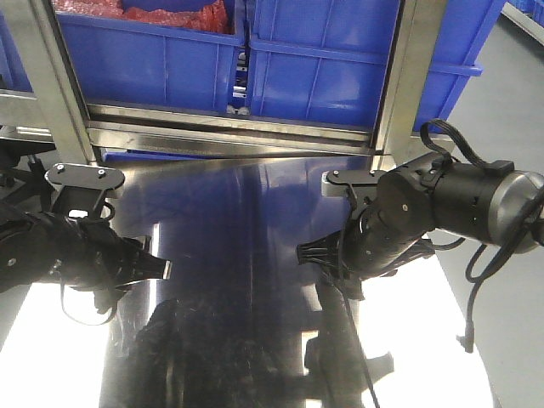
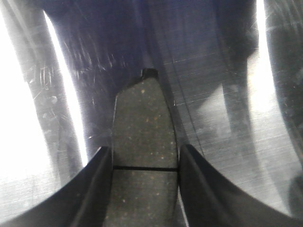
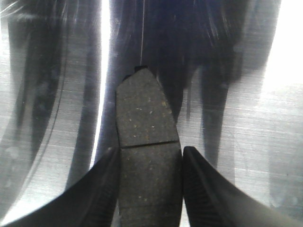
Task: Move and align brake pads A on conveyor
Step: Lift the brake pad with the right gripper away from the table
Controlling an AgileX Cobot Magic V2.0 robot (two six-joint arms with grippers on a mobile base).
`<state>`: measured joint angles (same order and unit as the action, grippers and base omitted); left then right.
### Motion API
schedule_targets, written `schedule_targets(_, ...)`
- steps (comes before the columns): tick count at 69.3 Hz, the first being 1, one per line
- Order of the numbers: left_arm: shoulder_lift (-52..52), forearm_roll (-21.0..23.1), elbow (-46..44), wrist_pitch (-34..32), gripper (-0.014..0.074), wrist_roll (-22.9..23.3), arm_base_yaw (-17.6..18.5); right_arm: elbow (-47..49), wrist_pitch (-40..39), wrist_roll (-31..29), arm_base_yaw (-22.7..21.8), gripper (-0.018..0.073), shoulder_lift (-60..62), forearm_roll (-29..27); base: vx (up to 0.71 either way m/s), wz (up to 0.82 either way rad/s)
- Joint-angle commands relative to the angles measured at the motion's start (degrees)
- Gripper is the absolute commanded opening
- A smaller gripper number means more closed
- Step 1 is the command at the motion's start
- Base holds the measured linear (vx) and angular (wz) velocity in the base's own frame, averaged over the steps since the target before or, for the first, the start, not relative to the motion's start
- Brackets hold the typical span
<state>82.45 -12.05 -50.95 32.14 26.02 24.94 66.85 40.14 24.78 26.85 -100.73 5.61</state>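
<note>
Two brake pads A held, one per claw: first pad (image 2: 142,118) clamped in left gripper (image 2: 145,151), second pad (image 3: 144,111) clamped in right gripper (image 3: 150,152). Each long axis runs straight out between the jaws toward frame top, above steel table (image 1: 255,212). Conveyor not in view.

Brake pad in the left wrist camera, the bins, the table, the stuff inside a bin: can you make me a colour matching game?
Things:
1. brake pad
2. bins
3. table
4. stuff inside a bin

Colours:
a. red
b. shiny silver
c. dark grey
d. blue

Pairs: 1-c, 2-d, 3-b, 4-a.
</note>
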Motion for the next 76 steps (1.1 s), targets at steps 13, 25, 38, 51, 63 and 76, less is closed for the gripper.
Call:
schedule_targets(13, -2.22, -0.43, -1.43, -2.96, 0.002, 0.07, 0.34, 1.6, -2.36, 0.13, -0.16, 0.0154, 6.44, 2.4, 0.0, 0.0)
schedule_targets(25, -2.22, -0.43, -1.43, -2.96, 0.002, 0.07, 0.34, 1.07, -2.92, 3.34, -0.16, 0.0154, 11.09, 6.94, 0.0, 0.0)
schedule_targets(38, -2.22, -0.43, -1.43, -2.96, 0.002, 0.07, 0.34, -6.83, -6.92, 7.47, -0.16, 0.0154, 18.72, 11.16, 0.0, 0.0)
schedule_targets(51, -2.22, -0.43, -1.43, -2.96, 0.002, 0.07, 0.34, -15.17, -9.17, 7.93, -0.16, 0.0154, 27.87, 12.25, 0.0, 0.0)
schedule_targets(63, -2.22, -0.43, -1.43, -2.96, 0.002, 0.07, 0.34, -21.39, -12.74, 7.87, -0.16, 0.0154, 37.31, 12.32, 0.0, 0.0)
schedule_targets(76, -2.22, -0.43, -1.43, -2.96, 0.002, 0.07, 0.34, -27.06, -16.11, 7.81, -0.16, 0.0154, 46.6, 12.24, 0.0, 0.0)
